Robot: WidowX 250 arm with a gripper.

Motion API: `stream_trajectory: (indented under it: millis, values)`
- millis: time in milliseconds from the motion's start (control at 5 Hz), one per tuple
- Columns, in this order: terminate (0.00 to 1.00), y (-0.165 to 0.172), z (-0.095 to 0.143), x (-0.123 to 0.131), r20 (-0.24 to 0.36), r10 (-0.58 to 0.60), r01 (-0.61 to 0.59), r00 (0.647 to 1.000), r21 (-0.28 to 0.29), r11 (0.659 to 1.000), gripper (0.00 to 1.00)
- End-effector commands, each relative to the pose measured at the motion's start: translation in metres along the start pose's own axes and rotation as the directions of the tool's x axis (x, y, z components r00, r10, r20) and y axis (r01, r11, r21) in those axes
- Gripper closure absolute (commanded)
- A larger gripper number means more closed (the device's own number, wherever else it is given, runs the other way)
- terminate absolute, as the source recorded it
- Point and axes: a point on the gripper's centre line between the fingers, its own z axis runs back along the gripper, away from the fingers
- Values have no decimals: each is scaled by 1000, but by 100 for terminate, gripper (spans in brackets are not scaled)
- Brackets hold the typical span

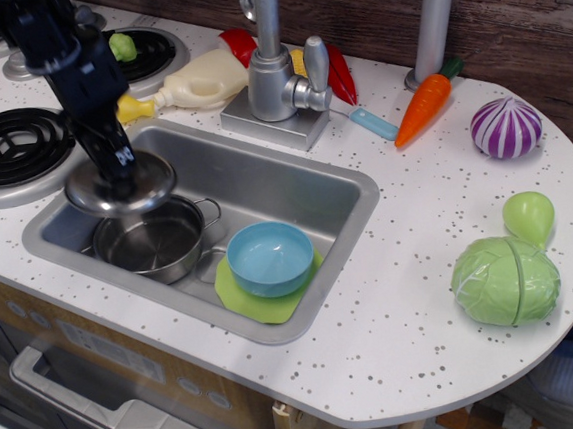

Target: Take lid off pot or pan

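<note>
The black pincer [122,169] is clamped on the knob of the lid [120,186], a shiny, slightly domed metal disc that hangs in the air above the open pot [157,243], roughly level with its flat face down. The pot, polished steel with a thin wire loop handle, sits upright in the brushed metal sink [295,199], mouth up. Just beside it a smooth light-blue bowl [270,258] rests on a green plate [264,302], inside the sink.
</note>
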Motion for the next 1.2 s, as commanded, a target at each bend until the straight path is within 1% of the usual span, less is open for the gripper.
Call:
stream_trajectory:
  millis: [0, 200, 400, 600, 1000]
  values:
    - [0, 51, 46, -4, 36, -95, 91, 995, 101, 991, 100]
    - [0, 77, 39, -10, 74, -178, 170, 981, 109, 979, 100]
    - [0, 95, 24, -20, 138, -219, 210, 966, 82, 974, 100]
    - [0, 101, 17, -26, 159, -235, 227, 959, 69, 972, 0]
    - [0, 101, 17, -26, 159, -235, 227, 959, 69, 972, 0]
